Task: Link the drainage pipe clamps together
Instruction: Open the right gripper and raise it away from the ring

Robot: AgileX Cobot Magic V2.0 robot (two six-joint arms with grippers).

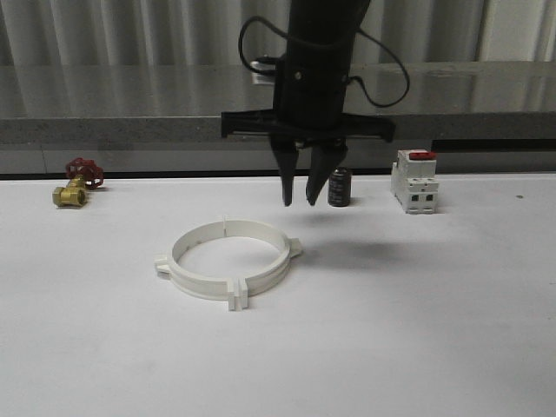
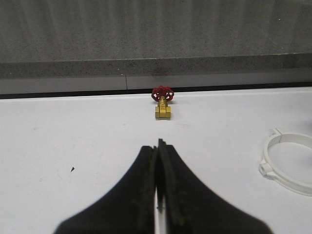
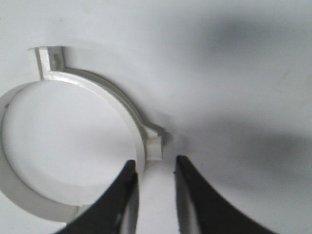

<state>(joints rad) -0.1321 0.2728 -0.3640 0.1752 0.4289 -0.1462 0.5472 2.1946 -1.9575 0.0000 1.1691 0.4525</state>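
Two white half-rings, the drainage pipe clamps [image 1: 229, 261], lie on the table [image 1: 417, 330] toward its near middle, already set against each other so that they read as one ring. A tabbed joint faces the near edge, a thin seam shows at the far side, and small tabs stick out at the left and right. Whether the joints are fully seated cannot be told from here.

Just behind and above the ring, the right hand [image 1: 298, 201] hangs with its fingers slightly spread, holding nothing. Its wrist view places those fingers straddling the right-side tab [image 3: 154, 144] from above, not touching it.

By my judgement the step is the right hand's withdrawal after the join, its fingers closing on nothing. To do it well, go straight up so the fingers clear the flat faces of the tab; a skewed retreat would likely push the light ring sideways.

The left hand [image 2: 159, 195] hovers over bare table, fingers pressed together and empty.

Farther back stand a black cylinder [image 1: 340, 187], a white breaker with a red switch [image 1: 413, 181] and a brass valve with a red handwheel [image 1: 75, 184]. No brand, label or writing is legible on anything.
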